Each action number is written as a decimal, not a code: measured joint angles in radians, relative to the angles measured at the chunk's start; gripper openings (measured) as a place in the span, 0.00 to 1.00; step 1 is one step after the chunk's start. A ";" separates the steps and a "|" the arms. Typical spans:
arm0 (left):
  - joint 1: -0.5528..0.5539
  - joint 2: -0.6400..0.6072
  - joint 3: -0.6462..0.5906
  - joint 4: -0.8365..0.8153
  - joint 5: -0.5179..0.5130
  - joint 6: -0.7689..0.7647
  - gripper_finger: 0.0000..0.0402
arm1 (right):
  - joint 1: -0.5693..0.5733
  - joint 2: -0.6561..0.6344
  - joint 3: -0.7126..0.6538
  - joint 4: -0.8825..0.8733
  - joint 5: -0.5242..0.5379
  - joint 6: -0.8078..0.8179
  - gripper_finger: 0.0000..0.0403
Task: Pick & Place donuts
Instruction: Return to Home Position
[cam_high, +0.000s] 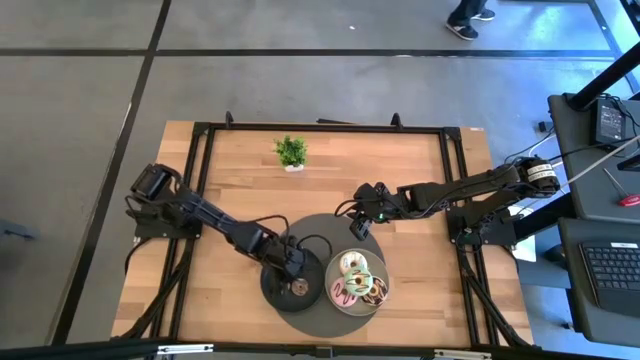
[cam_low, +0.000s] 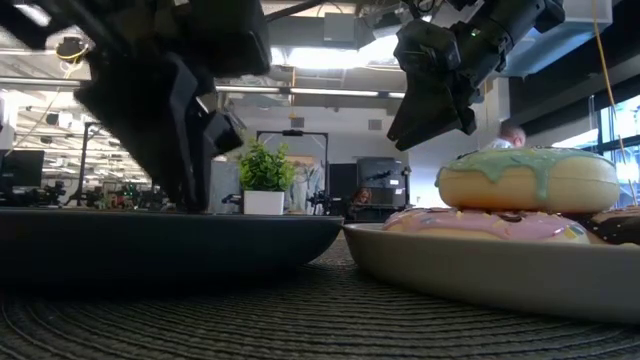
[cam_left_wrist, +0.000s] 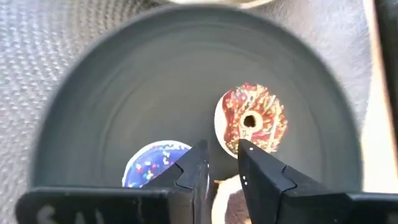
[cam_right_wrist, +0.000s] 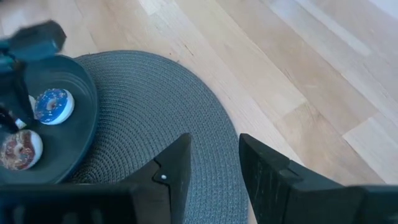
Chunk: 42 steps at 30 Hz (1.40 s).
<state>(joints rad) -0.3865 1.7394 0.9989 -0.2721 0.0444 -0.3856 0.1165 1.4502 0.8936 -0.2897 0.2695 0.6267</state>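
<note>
Left gripper (cam_left_wrist: 222, 149) hangs low over the dark plate (cam_left_wrist: 81, 106), fingers slightly apart and empty; the small donuts lie right at its tips, the sprinkled brown donut (cam_left_wrist: 267, 109) just ahead, the blue donut (cam_left_wrist: 152, 165) beside; the clear way out looks to be straight up. Right gripper (cam_right_wrist: 214, 146), fingers apart and empty, hovers over the mat (cam_right_wrist: 155, 106) near the grey plate (cam_low: 450, 265) holding the larger donuts (cam_low: 525, 185).

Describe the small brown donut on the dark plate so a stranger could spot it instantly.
On the wooden table lies a round woven mat, and at its edge sits the dark plate, directly under the left gripper. The brown donut is the tiny ring there with chocolate-coloured icing and coloured sprinkles, next to a blue donut of similar size.
</note>
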 joint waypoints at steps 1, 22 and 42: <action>0.006 -0.016 0.000 -0.009 0.009 -0.010 0.21 | 0.000 -0.002 0.000 -0.001 -0.001 0.003 0.34; 0.134 -0.892 -0.471 0.245 -0.098 0.063 0.21 | 0.255 -0.541 -0.316 0.090 -0.010 -0.006 0.34; 0.225 -1.465 -0.765 0.228 -0.123 0.029 0.21 | 0.280 -1.110 -0.651 0.352 -0.107 -0.203 0.34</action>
<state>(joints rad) -0.1611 0.2746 0.2337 -0.0439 -0.0790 -0.3563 0.3965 0.3398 0.2429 0.0621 0.1625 0.4238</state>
